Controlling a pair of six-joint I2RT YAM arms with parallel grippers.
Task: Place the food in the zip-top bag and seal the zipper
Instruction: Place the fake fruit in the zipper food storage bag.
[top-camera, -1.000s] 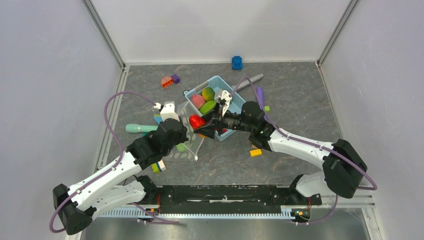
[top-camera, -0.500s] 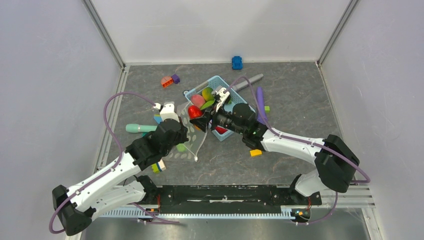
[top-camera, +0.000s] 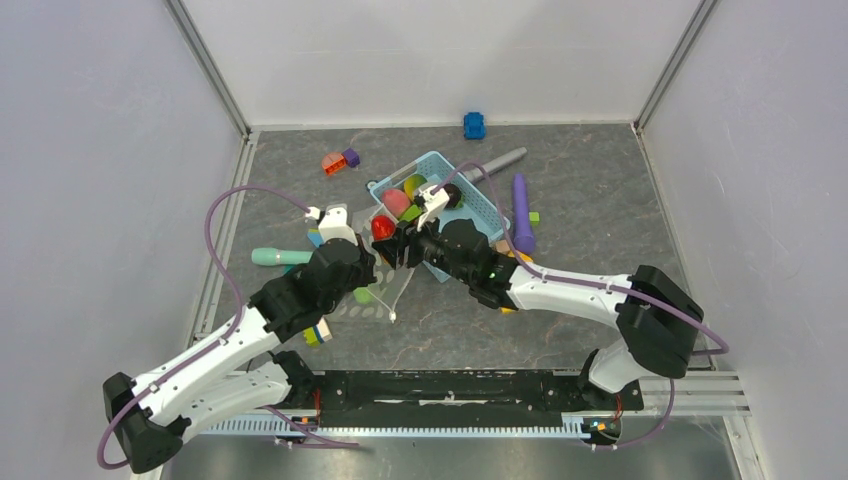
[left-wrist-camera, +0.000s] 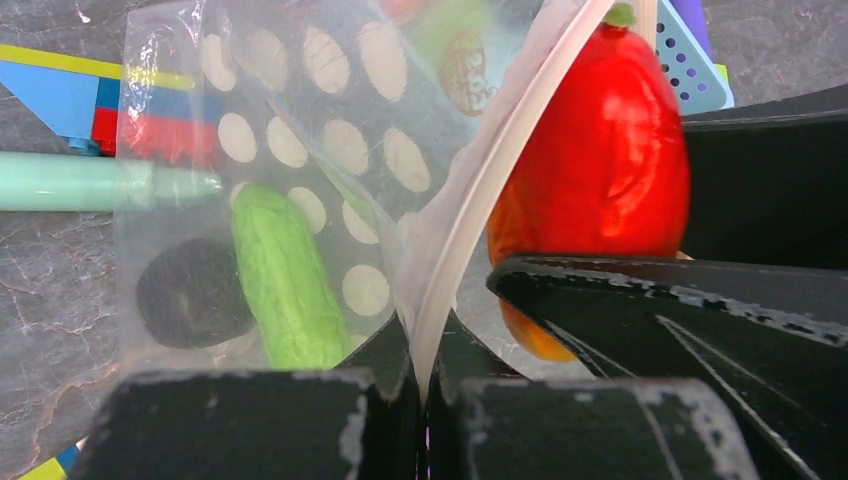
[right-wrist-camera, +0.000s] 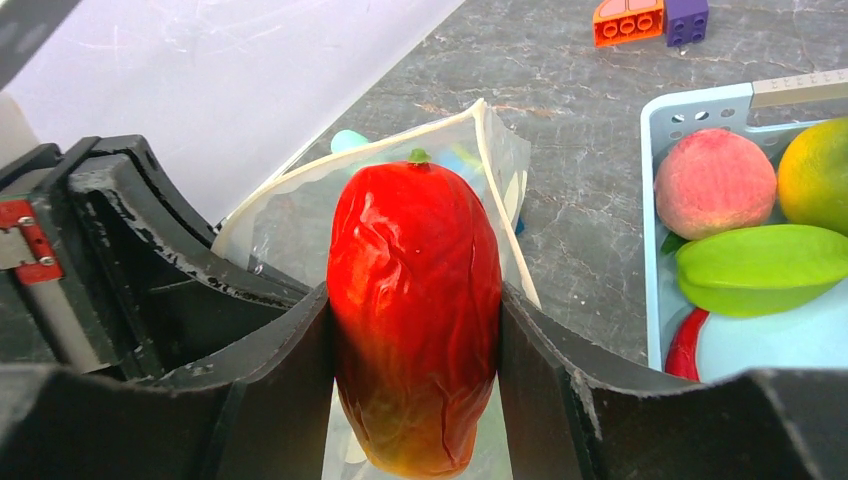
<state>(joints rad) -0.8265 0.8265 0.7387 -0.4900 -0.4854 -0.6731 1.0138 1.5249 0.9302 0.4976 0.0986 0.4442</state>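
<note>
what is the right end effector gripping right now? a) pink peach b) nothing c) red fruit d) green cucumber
C: the right end effector is shut on the red fruit, held at the mouth of the bag, while the peach lies in the basket.

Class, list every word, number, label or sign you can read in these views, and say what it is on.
No text is readable anywhere.
Zip-top bag: only plain white dots.
Brownish round mark seen through the bag: too blurred to read.
Orange brick: studs only, nothing legible.
</note>
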